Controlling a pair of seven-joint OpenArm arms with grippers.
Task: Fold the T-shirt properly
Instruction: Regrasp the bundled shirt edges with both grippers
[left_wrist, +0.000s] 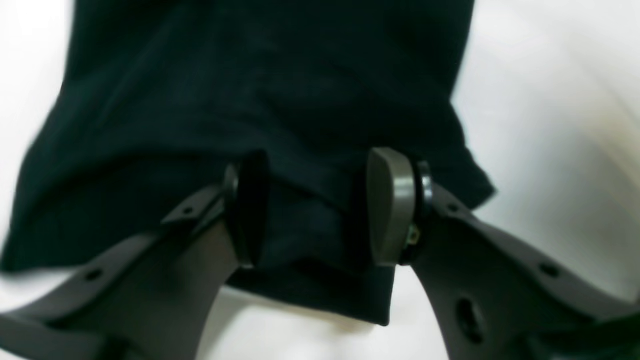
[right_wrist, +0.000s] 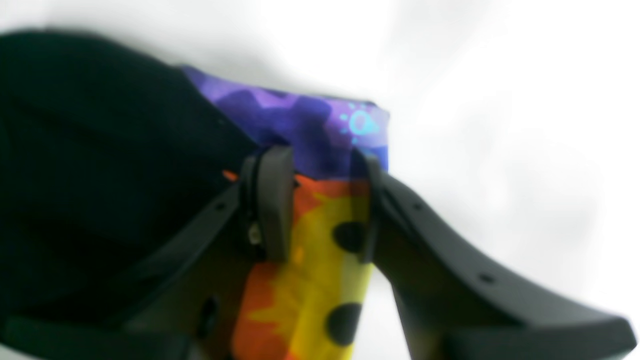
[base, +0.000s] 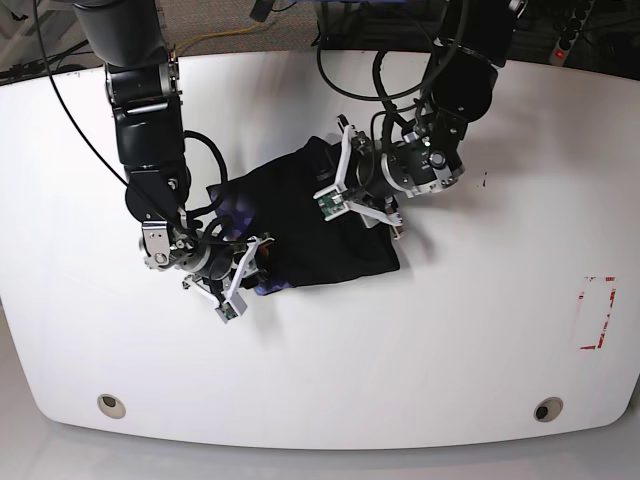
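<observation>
The black T-shirt (base: 310, 225) lies bunched in the middle of the white table (base: 450, 340). In the left wrist view my left gripper (left_wrist: 318, 207) is over the black T-shirt (left_wrist: 250, 75) with nothing between its pads, and the hem lies below them. In the right wrist view my right gripper (right_wrist: 322, 205) is part open over the print (right_wrist: 310, 280), yellow and orange with purple above. Black cloth (right_wrist: 100, 150) fills that view's left. In the base view the left gripper (base: 350, 190) is over the cloth's right side and the right gripper (base: 255, 270) over its lower left corner.
A red-outlined rectangle (base: 597, 312) is marked near the table's right edge. Two round holes (base: 112, 404) (base: 546, 409) sit along the front edge. Cables run over the back of the table behind both arms.
</observation>
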